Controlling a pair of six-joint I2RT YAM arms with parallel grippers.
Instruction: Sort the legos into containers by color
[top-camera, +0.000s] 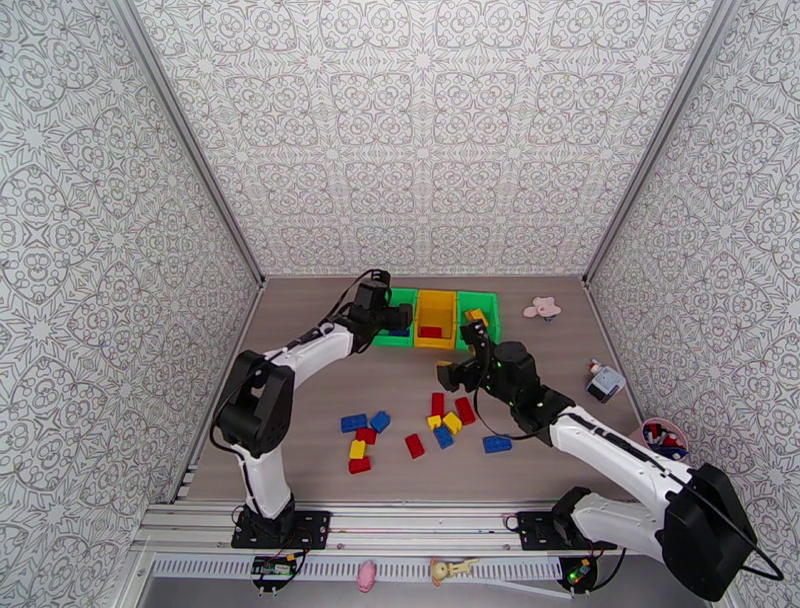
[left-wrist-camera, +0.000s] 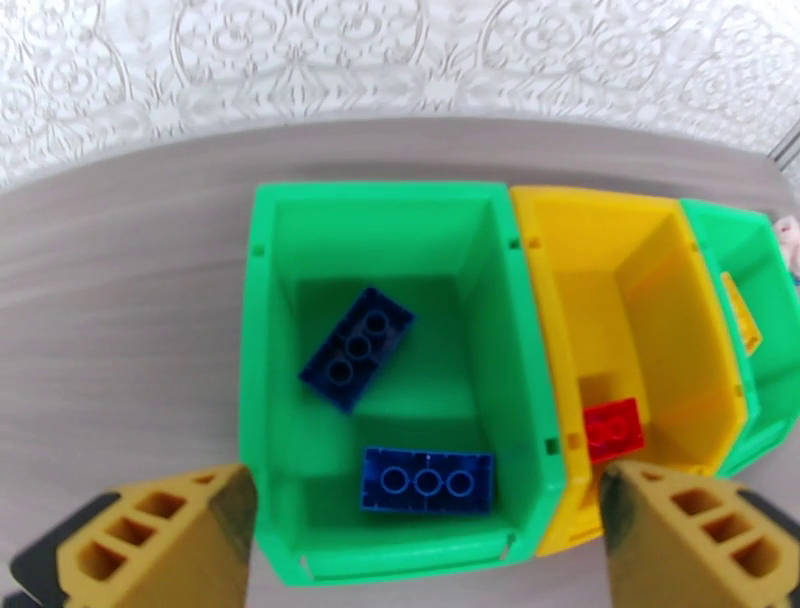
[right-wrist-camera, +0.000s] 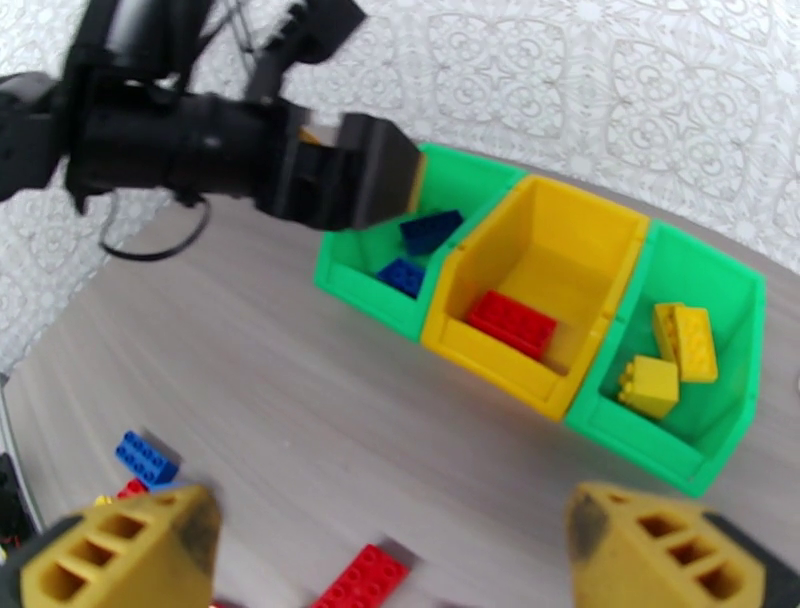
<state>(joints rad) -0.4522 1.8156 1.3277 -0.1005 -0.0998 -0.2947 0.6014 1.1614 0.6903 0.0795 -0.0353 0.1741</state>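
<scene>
A: Jaws?
B: My left gripper (left-wrist-camera: 425, 500) released over containers (right-wrist-camera: 490, 365), table's (top-camera: 330, 360) far edge; right gripper (right-wrist-camera: 390, 530) released, empty. Loose legos (top-camera: 440, 425) toward near edge: light, rigid, slick. I'd pinch flat sides, not studs.

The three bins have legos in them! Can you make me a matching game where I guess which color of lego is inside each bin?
Bins:
1. left green bin
2. yellow bin
3. right green bin

What is inside:
A. one red brick
B. two yellow bricks
C. two blue bricks

Right pairs: 1-C, 2-A, 3-B.
</scene>
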